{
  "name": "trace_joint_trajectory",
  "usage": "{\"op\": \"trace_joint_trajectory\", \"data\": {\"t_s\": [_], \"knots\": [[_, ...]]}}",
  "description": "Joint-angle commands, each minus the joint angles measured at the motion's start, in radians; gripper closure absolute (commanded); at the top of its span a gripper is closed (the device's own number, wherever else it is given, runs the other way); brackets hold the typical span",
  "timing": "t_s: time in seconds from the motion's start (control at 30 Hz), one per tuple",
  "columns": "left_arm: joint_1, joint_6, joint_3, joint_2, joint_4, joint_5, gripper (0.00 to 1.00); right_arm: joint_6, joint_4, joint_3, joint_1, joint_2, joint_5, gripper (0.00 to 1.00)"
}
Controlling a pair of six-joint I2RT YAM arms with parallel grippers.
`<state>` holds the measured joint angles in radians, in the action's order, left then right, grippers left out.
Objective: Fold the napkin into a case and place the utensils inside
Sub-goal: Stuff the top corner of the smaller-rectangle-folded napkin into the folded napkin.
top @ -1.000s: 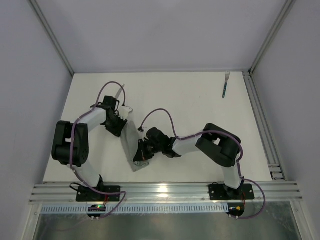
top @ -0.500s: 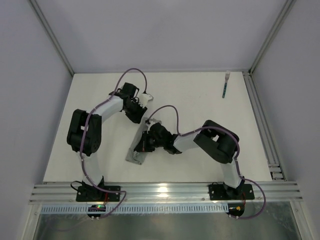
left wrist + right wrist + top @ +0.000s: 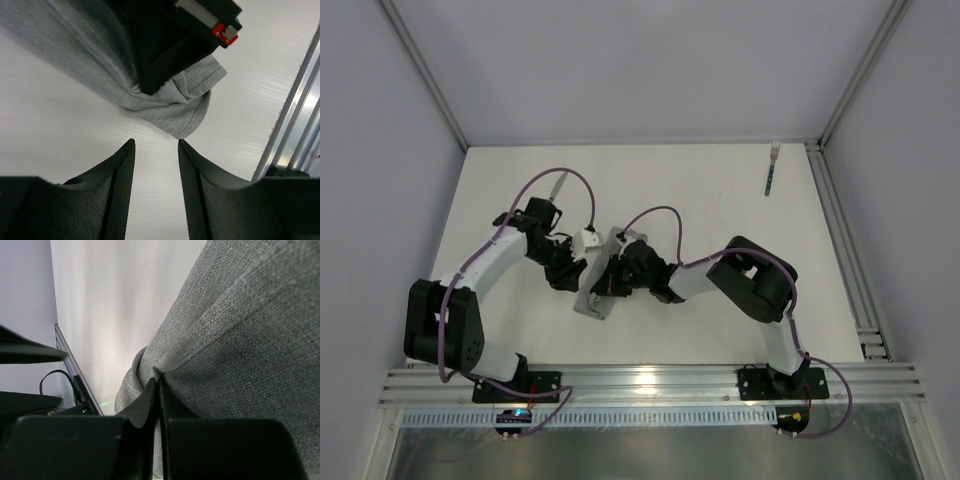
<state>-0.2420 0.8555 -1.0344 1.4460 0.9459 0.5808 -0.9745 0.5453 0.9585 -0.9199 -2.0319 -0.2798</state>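
Note:
The napkin (image 3: 592,300) lies as a narrow grey folded strip, a case shape, in the middle of the table. My right gripper (image 3: 608,284) is shut on a fold of the napkin (image 3: 240,340), its fingertips (image 3: 152,390) pinching the cloth. My left gripper (image 3: 156,145) stands open just short of the napkin's rounded corner (image 3: 185,112), with only bare table between its fingers; from above, the left gripper (image 3: 564,272) sits at the strip's left side. The fork (image 3: 772,168) with its teal-blue handle lies at the far right. The knife (image 3: 557,185) shows partly, behind the left arm.
A metal rail (image 3: 845,240) runs along the table's right edge and another rail (image 3: 650,385) along the near edge. Grey walls close in the table at the back and sides. The right arm's cable (image 3: 660,215) loops above the napkin.
My left arm swung toward the back, then came back to the napkin's left side, its jaws widening. The right gripper, still shut on the cloth, shifted the strip toward the back and turned it.

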Motion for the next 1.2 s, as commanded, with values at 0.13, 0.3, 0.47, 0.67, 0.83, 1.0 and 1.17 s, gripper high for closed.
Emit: {"op": "trace_joint_trajectory", "data": {"t_s": [0.13,0.3,0.47,0.67,0.83,1.0,1.17], "knots": [[-0.008,0.224,0.059,0.050,-0.097,0.119,0.53,0.023,0.050,-0.003,-0.002,-0.027,-0.001,0.97],[-0.029,0.173,0.069,0.082,-0.197,0.096,0.53,0.039,0.028,-0.004,-0.004,-0.021,0.011,0.97],[-0.068,0.238,0.147,0.079,-0.213,0.013,0.53,0.056,0.013,-0.006,0.001,-0.013,0.019,0.97],[-0.106,0.272,0.214,0.051,-0.243,-0.038,0.52,0.059,0.012,0.002,0.003,-0.016,0.011,0.97],[-0.131,0.292,0.224,0.047,-0.259,-0.067,0.50,0.065,0.010,-0.003,0.004,-0.013,0.008,0.97],[-0.132,0.359,0.244,0.047,-0.239,-0.098,0.51,0.066,0.008,-0.006,0.007,-0.013,0.005,0.97],[-0.132,0.392,0.202,0.060,-0.155,-0.107,0.71,0.069,-0.002,-0.001,0.010,-0.013,0.002,0.97]]}}
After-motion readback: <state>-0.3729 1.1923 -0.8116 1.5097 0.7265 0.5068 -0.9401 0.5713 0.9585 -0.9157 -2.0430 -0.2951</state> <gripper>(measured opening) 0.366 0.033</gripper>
